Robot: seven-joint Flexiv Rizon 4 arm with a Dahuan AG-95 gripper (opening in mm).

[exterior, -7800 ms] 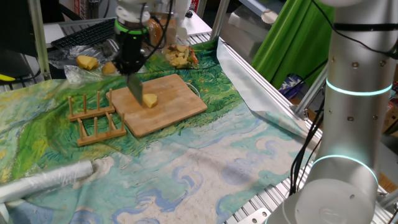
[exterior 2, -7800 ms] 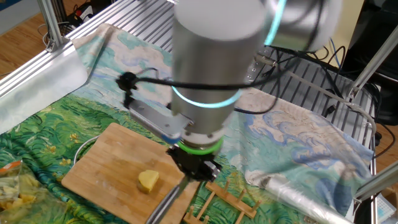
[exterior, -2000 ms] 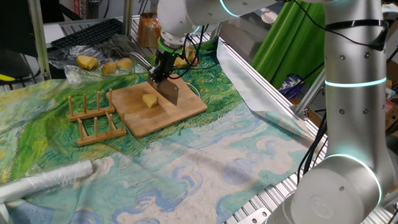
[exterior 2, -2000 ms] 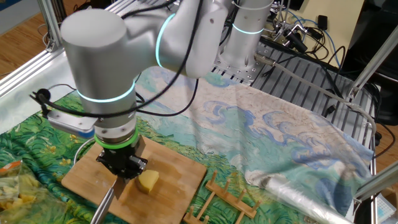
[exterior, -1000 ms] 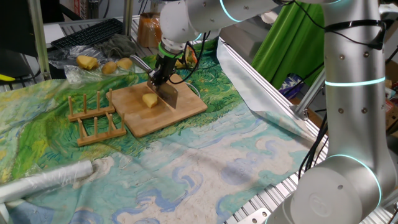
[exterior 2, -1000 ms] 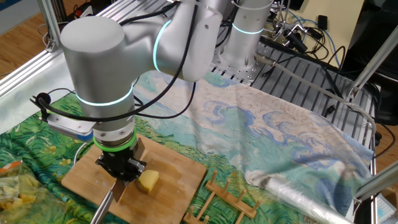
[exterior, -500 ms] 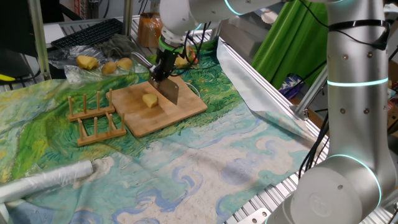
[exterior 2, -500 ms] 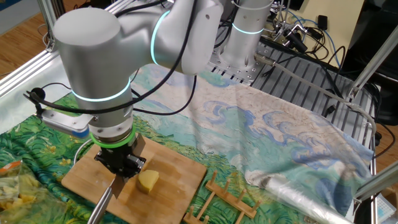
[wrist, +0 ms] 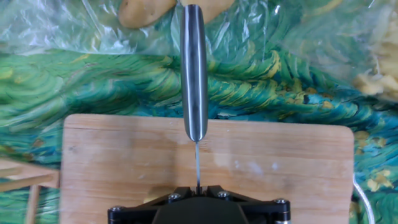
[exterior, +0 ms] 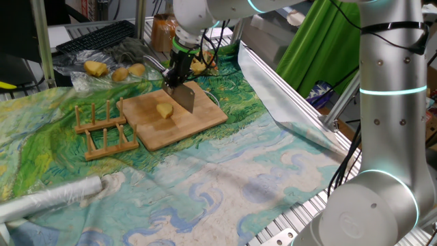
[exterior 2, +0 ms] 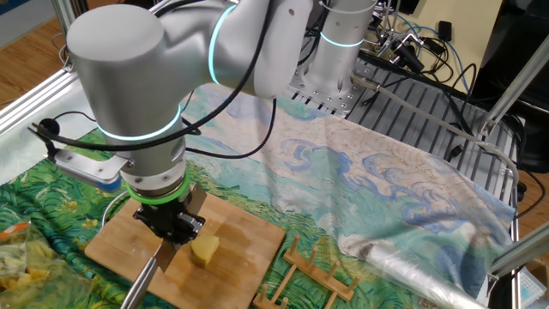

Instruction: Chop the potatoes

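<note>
One pale-yellow potato lump (exterior: 164, 110) (exterior 2: 204, 250) lies whole near the middle of the wooden board (exterior: 205, 116) (exterior 2: 249, 230) (wrist: 280, 162). My gripper (exterior: 176, 74) (exterior 2: 176, 228) (wrist: 198, 189) is shut on a knife. Its blade (exterior: 186, 98) hangs edge-down just above the board, close beside the potato and apart from it. The steel handle (wrist: 194, 68) (exterior 2: 141, 279) sticks out past the board's far edge. In the hand view the blade shows as a thin line, and the hand covers the potato.
A wooden peg rack (exterior: 102, 130) (exterior 2: 300, 273) stands beside the board. Whole potatoes in clear plastic (exterior: 95, 68) (wrist: 143, 11) and a bag of yellow scraps (exterior: 194, 63) lie behind it. A foil roll (exterior: 48, 198) (exterior 2: 387, 262) lies at the cloth's near edge.
The gripper has lowered the knife and carried it sideways across the board. The potato has not moved and is still in one piece.
</note>
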